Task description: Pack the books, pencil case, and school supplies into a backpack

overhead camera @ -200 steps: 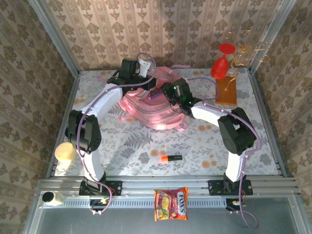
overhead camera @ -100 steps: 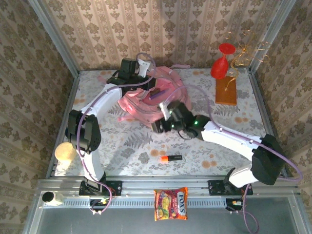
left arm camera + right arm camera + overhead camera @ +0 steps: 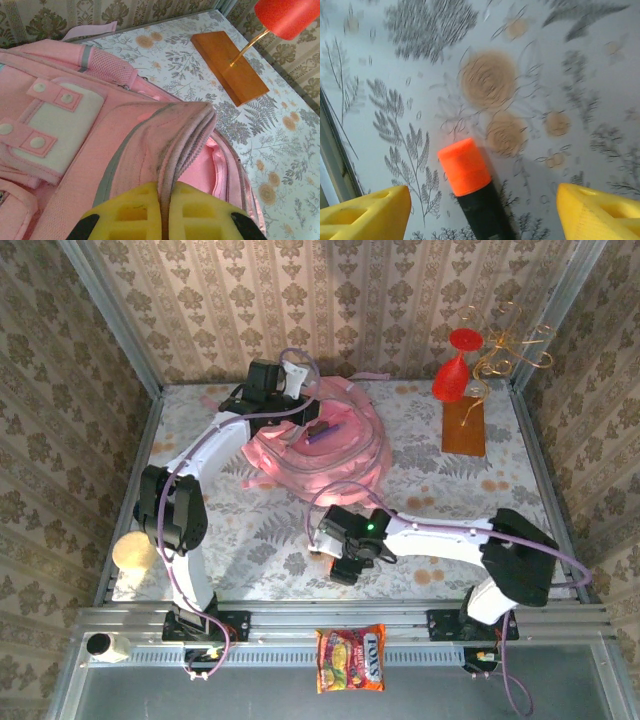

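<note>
Directly below the right pincer (image 3: 481,212), between its two yellow fingers, lies the orange-and-black marker (image 3: 470,187), orange cap pointing away from the wrist. Change vs. a sec ago: that arm was up at the backpack (image 3: 330,455) mouth; it has since swung back to the near side of the table (image 3: 250,530) and now hangs over the marker, fingers spread wide apart, nothing held, no contact yet. Meaning: drop-off at the bag looks done, since the purple pen (image 3: 322,433) lies in the opening, and the marker is prob. the next pick; that needs a descent + close. Left pincer (image 3: 165,200) hasn't moved: clamped shut on a fold of pink bag fabric, holding the mouth up & open. Writing: snack packet (image 3: 350,658), on the rail nearer the bases than the right pincer, reads "FOX'S". No legible text on marker or bag.
</note>
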